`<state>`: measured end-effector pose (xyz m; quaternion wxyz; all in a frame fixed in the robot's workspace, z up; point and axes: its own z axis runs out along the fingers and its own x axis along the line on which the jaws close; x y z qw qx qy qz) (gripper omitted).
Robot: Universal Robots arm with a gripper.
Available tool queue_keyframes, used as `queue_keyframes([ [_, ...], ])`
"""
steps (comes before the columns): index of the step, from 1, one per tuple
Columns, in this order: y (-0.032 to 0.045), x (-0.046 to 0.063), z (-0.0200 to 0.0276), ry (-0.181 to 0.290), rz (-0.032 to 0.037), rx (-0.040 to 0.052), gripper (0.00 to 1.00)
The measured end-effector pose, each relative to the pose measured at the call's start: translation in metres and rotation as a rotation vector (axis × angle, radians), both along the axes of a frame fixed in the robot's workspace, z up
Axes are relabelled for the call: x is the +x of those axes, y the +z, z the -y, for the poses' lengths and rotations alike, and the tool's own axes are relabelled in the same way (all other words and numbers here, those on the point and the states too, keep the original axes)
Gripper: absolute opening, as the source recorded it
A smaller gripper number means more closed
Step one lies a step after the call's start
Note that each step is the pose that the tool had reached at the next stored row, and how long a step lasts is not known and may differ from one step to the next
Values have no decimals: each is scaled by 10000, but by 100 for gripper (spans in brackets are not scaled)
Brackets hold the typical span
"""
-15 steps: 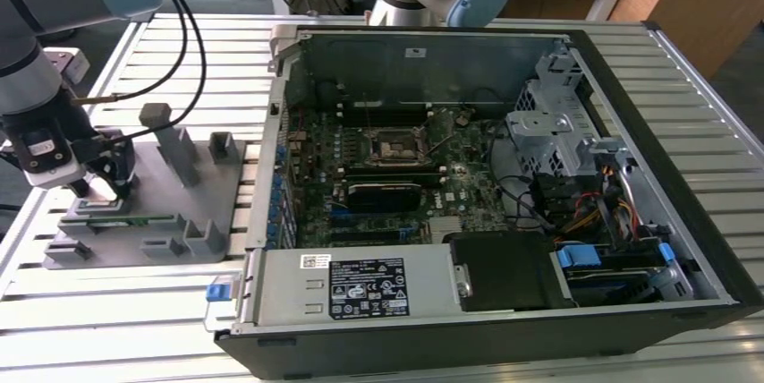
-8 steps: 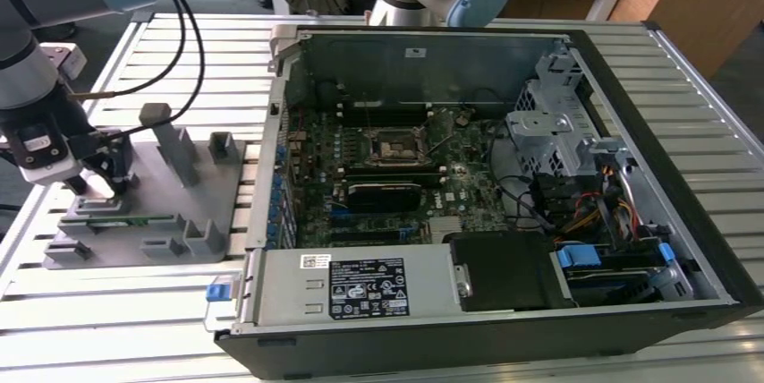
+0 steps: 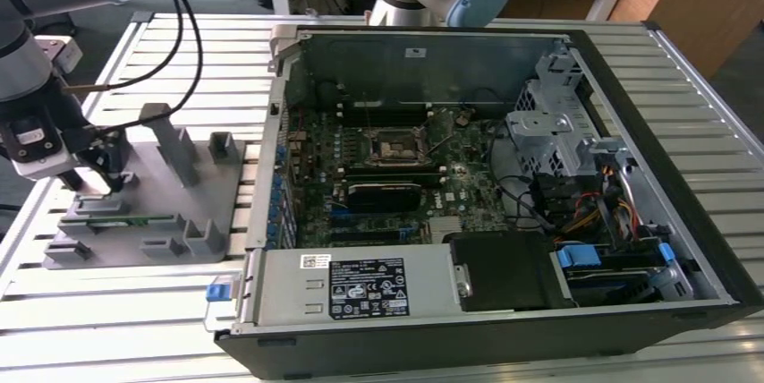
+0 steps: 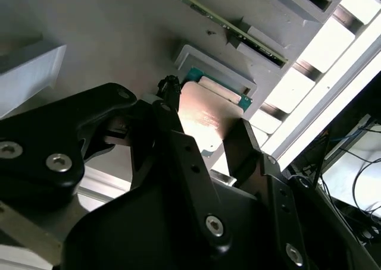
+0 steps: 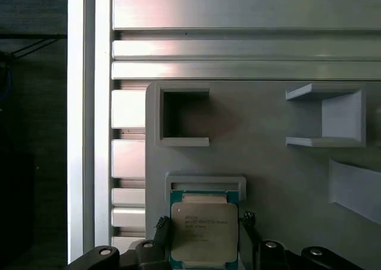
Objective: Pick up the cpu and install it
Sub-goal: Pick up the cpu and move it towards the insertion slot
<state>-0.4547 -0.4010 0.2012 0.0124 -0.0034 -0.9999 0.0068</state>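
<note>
The cpu (image 5: 204,233), a silver-topped square chip with a thin green edge, lies flat in a low grey holder (image 5: 205,180) on the grey fixture plate (image 3: 161,213) at the exterior view's left. My gripper (image 5: 204,222) stands over it with one black fingertip (image 5: 162,225) against each side edge, so it looks shut on the chip. The second wrist view shows the cpu (image 4: 208,118) between the same fingers (image 4: 169,97). In the exterior view the gripper (image 3: 102,182) is down on the plate. The motherboard socket (image 3: 391,146) sits inside the open computer case.
The open computer case (image 3: 668,132) lies at the exterior view's right with a drive cage (image 3: 549,128) and a power supply (image 3: 358,286). On the fixture plate stand grey posts (image 3: 174,146) and a green memory stick (image 3: 114,219). The table is slatted aluminium (image 5: 238,11).
</note>
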Motion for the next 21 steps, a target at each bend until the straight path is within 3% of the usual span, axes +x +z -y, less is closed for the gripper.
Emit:
queue_keyframes([
  [21,96,-3,0,-1,-2,14,54],
])
